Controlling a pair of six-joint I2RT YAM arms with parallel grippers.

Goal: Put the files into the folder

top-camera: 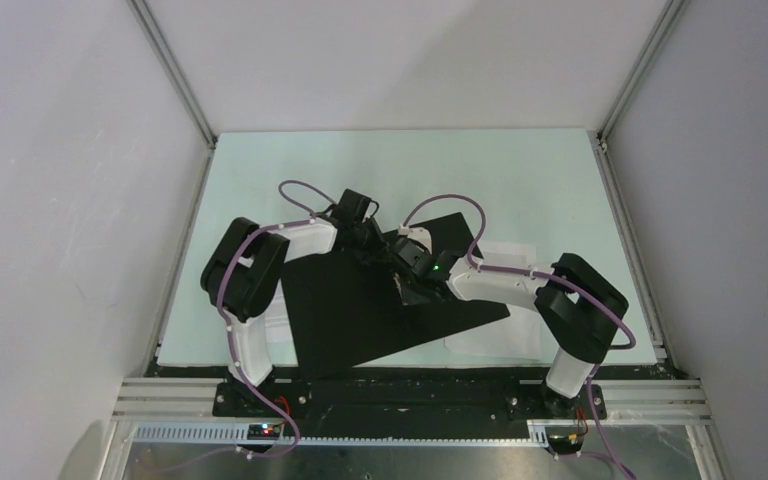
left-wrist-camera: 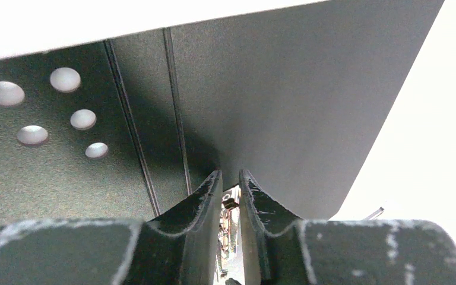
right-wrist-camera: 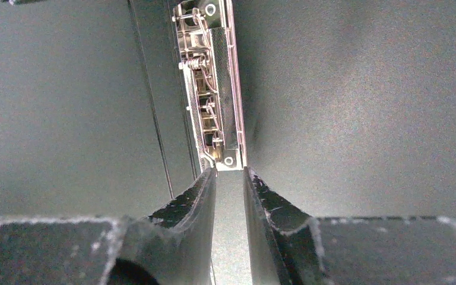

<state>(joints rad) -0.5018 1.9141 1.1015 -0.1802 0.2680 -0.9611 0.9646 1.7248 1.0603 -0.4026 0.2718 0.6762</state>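
The folder (top-camera: 360,310) lies open, black inside up, on the pale green worktop (top-camera: 520,180) between white walls, sheets (top-camera: 495,335) under its right edge. Left end effector (left-wrist-camera: 230,181) and right end effector (right-wrist-camera: 230,175) are nearly pressed together above it.

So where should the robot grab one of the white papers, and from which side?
Probably the white sheet by the right arm: most of it hides under the open black folder, but its near right edge pokes out flat on the table. The right gripper could pinch that bare corner, coming from the right and sliding it clear first.
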